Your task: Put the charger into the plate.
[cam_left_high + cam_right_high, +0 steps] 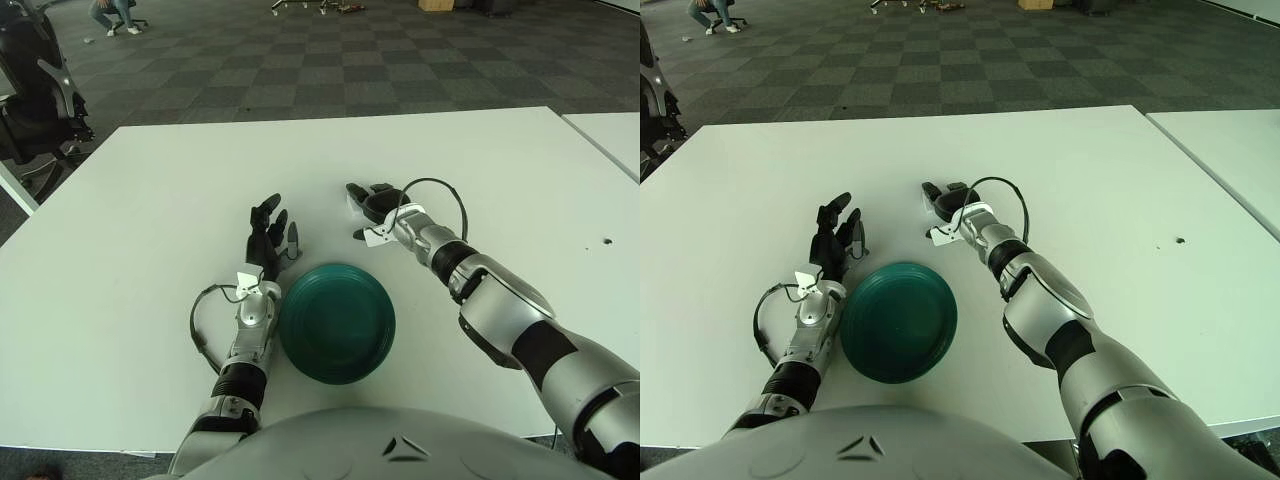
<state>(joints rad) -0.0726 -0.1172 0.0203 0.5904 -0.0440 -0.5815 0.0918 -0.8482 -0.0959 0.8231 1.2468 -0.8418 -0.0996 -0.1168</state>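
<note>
The left hand (pixel 268 231) lies at the far-left edge of the dark green plate (pixel 336 322), fingers spread and holding nothing. The plate sits on the white table (pixel 150 200) near the robot, with nothing in it. Beyond it and slightly right, the right hand (pixel 368 205) reaches over the table, fingers spread; whether they pinch the charger cannot be told, and the charger itself cannot be made out in either view.
</note>
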